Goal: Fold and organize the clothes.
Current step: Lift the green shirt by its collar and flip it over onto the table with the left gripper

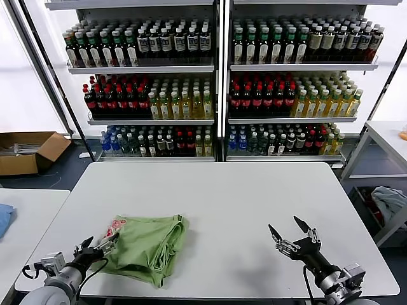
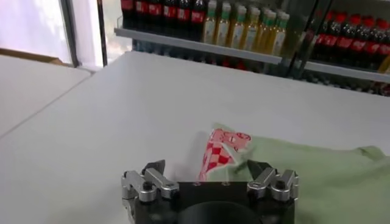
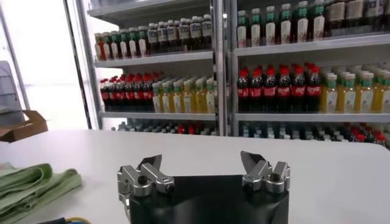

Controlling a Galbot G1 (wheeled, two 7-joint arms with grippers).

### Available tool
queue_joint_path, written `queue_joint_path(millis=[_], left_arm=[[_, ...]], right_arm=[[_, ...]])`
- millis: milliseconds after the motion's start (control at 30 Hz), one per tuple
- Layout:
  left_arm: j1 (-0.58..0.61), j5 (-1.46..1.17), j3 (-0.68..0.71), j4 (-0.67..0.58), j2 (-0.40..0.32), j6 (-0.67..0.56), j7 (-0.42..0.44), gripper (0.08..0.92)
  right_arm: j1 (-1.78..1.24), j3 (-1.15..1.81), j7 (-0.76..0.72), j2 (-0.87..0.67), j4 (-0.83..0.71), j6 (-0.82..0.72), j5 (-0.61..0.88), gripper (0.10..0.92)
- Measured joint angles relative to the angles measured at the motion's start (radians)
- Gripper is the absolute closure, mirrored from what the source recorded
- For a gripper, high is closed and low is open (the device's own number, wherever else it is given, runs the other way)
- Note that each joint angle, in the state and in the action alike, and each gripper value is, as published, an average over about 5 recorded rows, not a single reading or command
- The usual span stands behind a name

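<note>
A light green polo shirt lies folded into a rough bundle on the white table, near its front left. A corner with the red-and-white logo is turned up at its left edge; the logo also shows in the left wrist view. My left gripper is open, its jaws at the shirt's left edge by the logo, holding nothing. My right gripper is open and empty over bare table at the front right, well apart from the shirt. The shirt's edge shows in the right wrist view.
Shelves of bottles stand behind the table. A second white table is at the left, with a cardboard box on the floor behind it. A rack with cloth stands at the right.
</note>
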Motion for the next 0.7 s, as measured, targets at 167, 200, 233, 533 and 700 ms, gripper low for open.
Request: queue_joint_path(millis=[167, 200, 233, 533, 700], left_arm=[[-0.005, -0.011, 0.014, 0.003, -0.011, 0.009, 0.005, 0.242], [-0.006, -0.012, 0.017, 0.003, -0.013, 0.010, 0.006, 0.268], [-0.008, -0.014, 0.020, 0.003, -0.016, 0.010, 0.008, 0.302], [-0.019, -0.025, 0.051, 0.015, -0.035, 0.011, 0.030, 0.562], [-0.012, -0.031, 0.049, 0.014, -0.038, 0.004, 0.038, 0.701]], right_arm=[[-0.001, 0.000, 0.000, -0.001, 0.002, 0.000, 0.000, 0.203], [-0.002, 0.000, 0.000, -0.001, 0.002, 0.000, 0.000, 0.203], [-0.003, 0.001, -0.001, -0.001, 0.003, 0.000, 0.000, 0.203], [-0.007, 0.006, -0.002, 0.001, 0.007, 0.001, 0.001, 0.203], [-0.007, 0.006, -0.002, 0.002, 0.006, 0.001, 0.001, 0.203]])
